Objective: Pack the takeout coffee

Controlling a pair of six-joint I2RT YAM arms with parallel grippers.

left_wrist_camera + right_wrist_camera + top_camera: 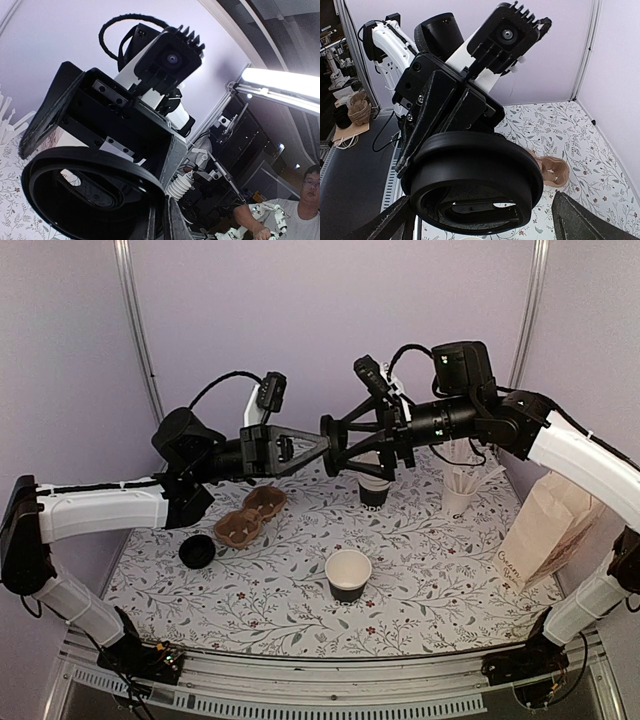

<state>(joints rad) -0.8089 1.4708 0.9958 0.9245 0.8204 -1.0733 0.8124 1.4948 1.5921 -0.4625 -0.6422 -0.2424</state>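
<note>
Two robot arms meet tip to tip in mid-air above a flower-printed tabletop (430, 580), with a black lid (480, 185) between them. The left jaws are clenched on the lid's rim. The right jaws stand spread wide on either side of it. The takeout coffee cup (348, 575), lidless and upright, stands below the jaws, on the side of the arms' bases. A second black lid (197, 552) and a cardboard cup carrier (250, 515) lie below the left jaws. A paper bag (548, 530) stands lower down, well to the right of the right jaws.
</note>
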